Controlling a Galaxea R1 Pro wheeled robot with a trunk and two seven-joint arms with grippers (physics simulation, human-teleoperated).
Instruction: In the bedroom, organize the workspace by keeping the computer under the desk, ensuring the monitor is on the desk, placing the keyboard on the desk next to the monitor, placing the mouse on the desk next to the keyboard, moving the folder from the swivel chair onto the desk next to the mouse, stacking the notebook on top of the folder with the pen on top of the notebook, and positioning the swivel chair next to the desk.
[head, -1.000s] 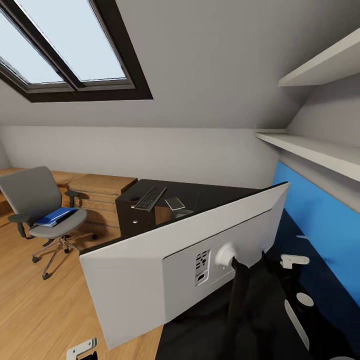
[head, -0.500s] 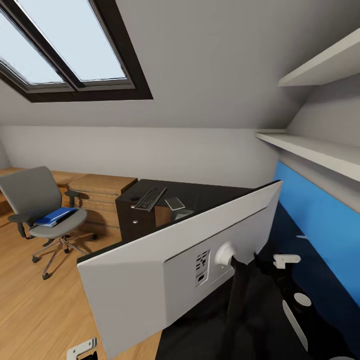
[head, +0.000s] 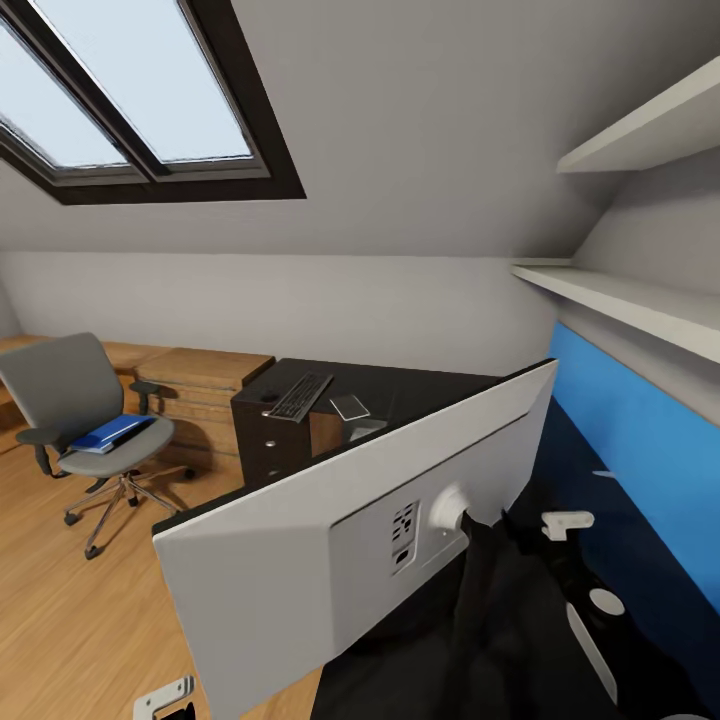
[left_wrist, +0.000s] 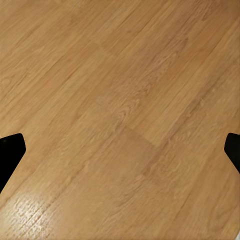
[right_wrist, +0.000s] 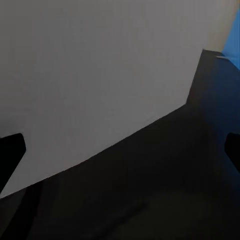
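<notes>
- Monitor (head: 300, 540) placement looks like the step in hand: its white back fills the near foreground of the head view, tilted, above the black counter (head: 420, 385). Whether its base rests on the top I cannot tell, since the stand is lost against the dark surface.
- Keyboard (head: 301, 396) lies on the far wing of the counter, well apart from the monitor, so bringing it alongside appears to be left.
- A small grey rectangle (head: 350, 406) sits just beside the keyboard; likely the notebook, though too small to be sure.
- Folder (head: 110, 433) lies on the seat of the swivel chair (head: 75, 410), so moving it and stacking on it are not yet done.
- The chair stands on the wooden floor (head: 60, 620), apart from the counter's end, and needs drawing closer.
- The left fingers (left_wrist: 120, 150) are spread wide over bare floor, holding nothing.
- The right fingers (right_wrist: 120, 150) are also apart, close behind the monitor's white back in the right wrist view; whether they touch it I cannot tell.
</notes>
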